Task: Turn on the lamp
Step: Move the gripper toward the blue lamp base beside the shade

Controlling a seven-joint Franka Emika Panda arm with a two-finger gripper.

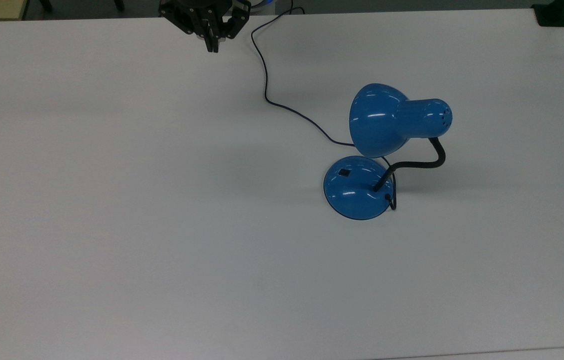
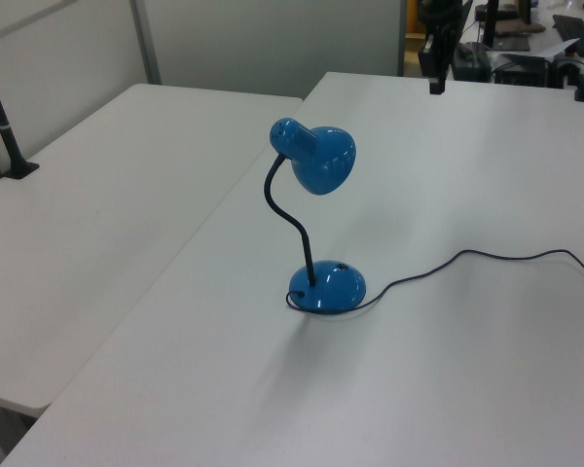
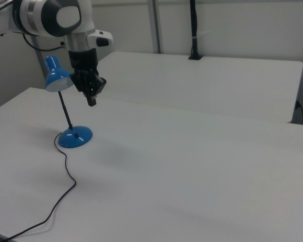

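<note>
High above the table, jaws together.

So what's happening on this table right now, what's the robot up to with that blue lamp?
The robot arm's gripper hangs above the far edge of the white table, fingers shut and holding nothing. The blue lamp stands untouched well away from it, shade bent over the round base, cord trailing off toward the gripper's end of the table. The small black switch on the base hasn't been pressed yet, and no glow is visible from the shade.
</note>
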